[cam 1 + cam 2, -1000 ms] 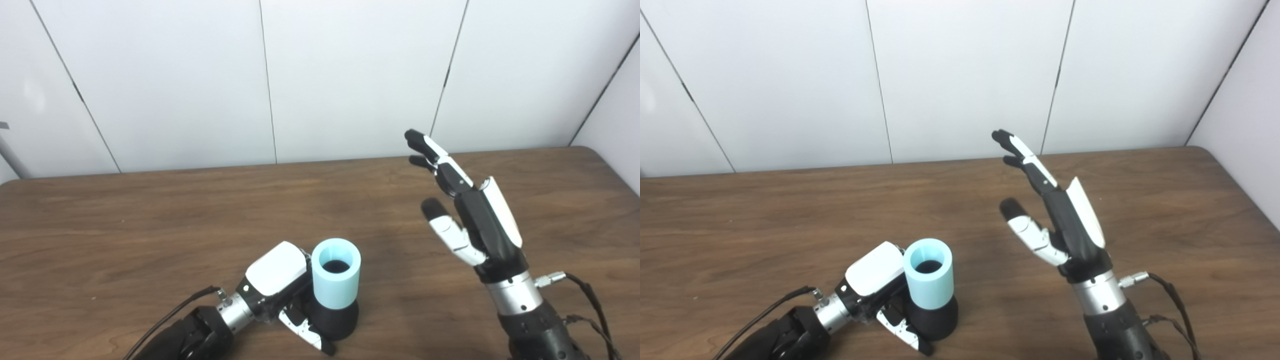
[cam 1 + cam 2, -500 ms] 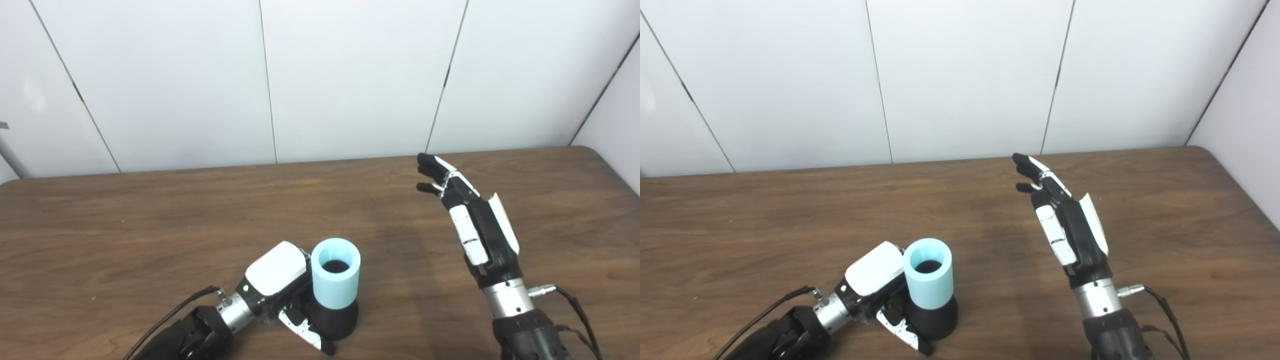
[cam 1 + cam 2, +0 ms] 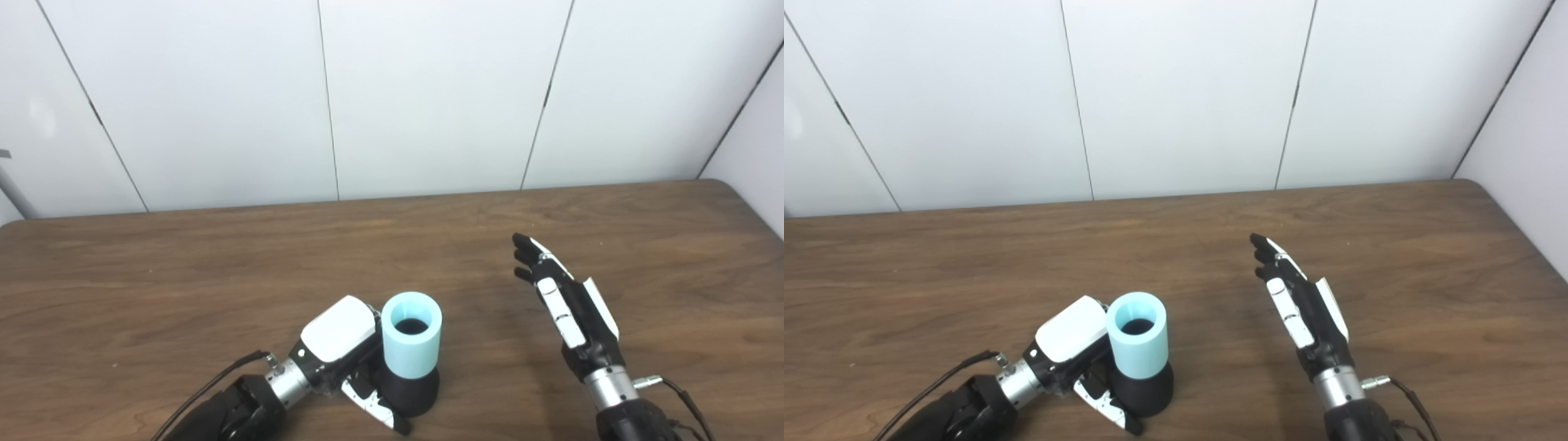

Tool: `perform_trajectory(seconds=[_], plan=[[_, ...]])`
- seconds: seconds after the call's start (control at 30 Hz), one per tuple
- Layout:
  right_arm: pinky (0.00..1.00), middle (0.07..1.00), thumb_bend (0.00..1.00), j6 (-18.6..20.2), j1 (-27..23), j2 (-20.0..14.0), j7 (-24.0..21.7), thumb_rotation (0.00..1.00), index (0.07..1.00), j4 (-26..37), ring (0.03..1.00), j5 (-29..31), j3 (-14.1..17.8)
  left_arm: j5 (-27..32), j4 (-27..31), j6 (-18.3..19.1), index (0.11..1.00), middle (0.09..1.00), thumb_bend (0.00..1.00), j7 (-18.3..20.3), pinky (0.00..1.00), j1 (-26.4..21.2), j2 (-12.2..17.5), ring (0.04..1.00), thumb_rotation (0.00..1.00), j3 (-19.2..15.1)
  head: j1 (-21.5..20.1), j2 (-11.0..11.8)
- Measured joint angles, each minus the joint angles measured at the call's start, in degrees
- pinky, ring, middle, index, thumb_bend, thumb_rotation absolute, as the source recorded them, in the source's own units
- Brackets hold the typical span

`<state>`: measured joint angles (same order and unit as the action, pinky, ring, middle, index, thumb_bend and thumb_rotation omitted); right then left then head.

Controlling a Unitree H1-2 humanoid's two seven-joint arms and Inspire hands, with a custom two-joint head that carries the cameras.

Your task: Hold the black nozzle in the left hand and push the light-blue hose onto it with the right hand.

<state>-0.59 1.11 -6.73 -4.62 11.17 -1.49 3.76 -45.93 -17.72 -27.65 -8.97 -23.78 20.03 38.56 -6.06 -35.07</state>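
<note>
Black round nozzle (image 3: 409, 392) stands at the near edge of the brown wooden table (image 3: 184, 275), left hand (image 3: 340, 346) wrapped around it, light-blue cylindrical hose (image 3: 411, 334) seated on top; further right, right hand (image 3: 572, 306) hovers empty, fingers extended.

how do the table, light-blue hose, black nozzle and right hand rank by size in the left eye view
1. table, by far the largest.
2. right hand.
3. light-blue hose.
4. black nozzle, partly hidden by the hose and the left hand, so the last two are unsure.

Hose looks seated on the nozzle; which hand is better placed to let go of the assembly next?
Left hand: it alone grips the black nozzle under the light-blue hose. Right hand is open, apart.
</note>
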Motion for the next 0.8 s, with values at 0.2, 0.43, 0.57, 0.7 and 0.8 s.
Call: perform_trajectory(seconds=[0.2,0.43,0.57,0.7,0.8], plan=[[0.89,0.928,0.09,4.5,0.0,0.25,0.04,0.95,0.891,-1.95,0.929,1.51,0.0,-0.01,0.0,0.0,0.482,0.19,0.52,0.0,0.08,0.01,0.0,0.131,0.04,-0.03,0.17,-0.18],[0.89,0.927,0.1,4.52,-0.02,0.18,0.09,0.99,0.894,-1.94,0.931,1.43,-0.12,0.0,0.0,0.0,0.482,0.197,0.52,0.19,0.08,0.03,-0.05,0.136,0.04,-0.19,0.0,-0.18],[0.9,0.925,0.11,4.45,-0.02,0.04,0.25,0.99,0.889,-1.96,0.931,0.6,-0.14,0.0,0.0,0.0,0.483,0.237,0.52,0.15,0.11,0.03,-0.06,0.169,0.04,-0.19,0.17,-0.09],[0.9,0.927,0.12,4.43,-0.02,0.03,0.16,1.0,0.886,-1.95,0.932,0.84,-0.14,0.21,0.0,0.0,0.504,0.421,0.52,1.15,0.27,0.32,-0.44,0.358,0.01,-1.26,0.17,-0.09],[0.9,0.927,0.12,4.42,-0.02,0.03,0.14,0.99,0.886,-1.95,0.933,0.85,-0.14,1.02,0.02,0.03,0.492,0.536,0.52,2.86,0.37,0.71,-1.02,0.471,0.05,-2.63,0.17,0.0]])
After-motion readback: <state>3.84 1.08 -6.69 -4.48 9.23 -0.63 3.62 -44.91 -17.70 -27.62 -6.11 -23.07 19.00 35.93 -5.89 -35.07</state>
